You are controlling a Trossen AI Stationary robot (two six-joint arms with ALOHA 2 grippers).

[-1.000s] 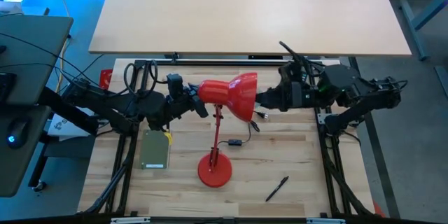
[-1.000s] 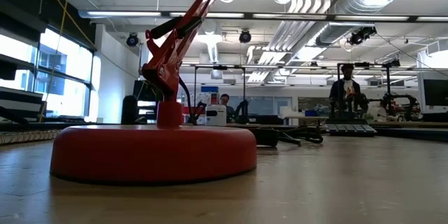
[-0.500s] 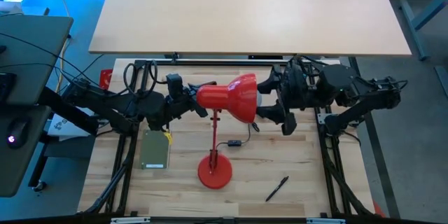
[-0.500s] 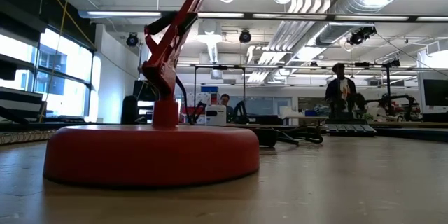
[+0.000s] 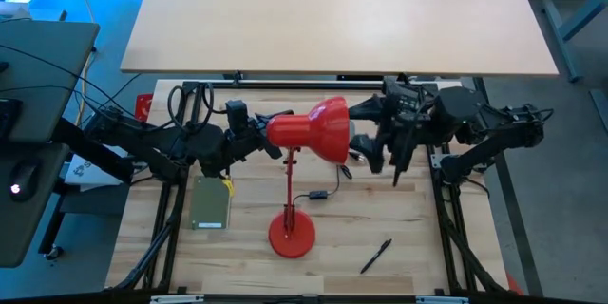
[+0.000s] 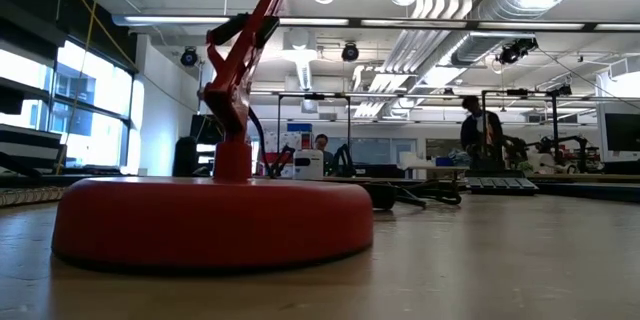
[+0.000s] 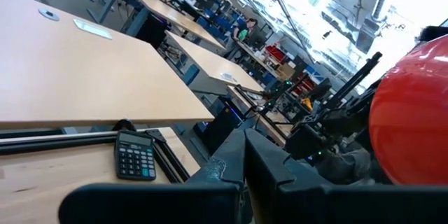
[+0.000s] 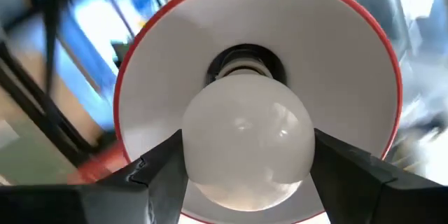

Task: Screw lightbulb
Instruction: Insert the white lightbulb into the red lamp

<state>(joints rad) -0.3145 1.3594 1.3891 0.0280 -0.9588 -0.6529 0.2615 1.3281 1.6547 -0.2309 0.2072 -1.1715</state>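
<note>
A red desk lamp stands on its round base (image 5: 292,231) (image 6: 210,220), its shade (image 5: 318,131) held high and turned toward the table's right. The white lightbulb (image 8: 248,143) sits inside the shade's white hollow (image 8: 336,63), its narrow base in the socket (image 8: 245,61). My right gripper (image 5: 366,142) (image 8: 248,171) is level at the shade's mouth, shut on the bulb. My left gripper (image 5: 258,140) (image 7: 245,161) is shut and level beside the shade's narrow back end (image 5: 280,131). My left gripper's shut fingers are close to the shade's back end; whether they touch it I cannot tell. My right gripper pinches the bulb's widest round part (image 8: 192,147) between its two fingers (image 8: 161,168), one on each side. It comes level from the table's right, along the bulb's axis. The bulb is high above the table, its base in the socket.
A black pen (image 5: 375,256) lies near the front right of the wooden table. The lamp's cord with its switch (image 5: 318,194) runs beside the stem. A calculator (image 7: 134,155) lies on the far right part. A large pale table (image 5: 332,19) stands beyond the far edge.
My right gripper has rolled a good way round about the line it points along, staying at the shade's mouth. The lamp has shifted a little: its shade has moved slightly toward the table's left, and its base has slid a bit on the table.
</note>
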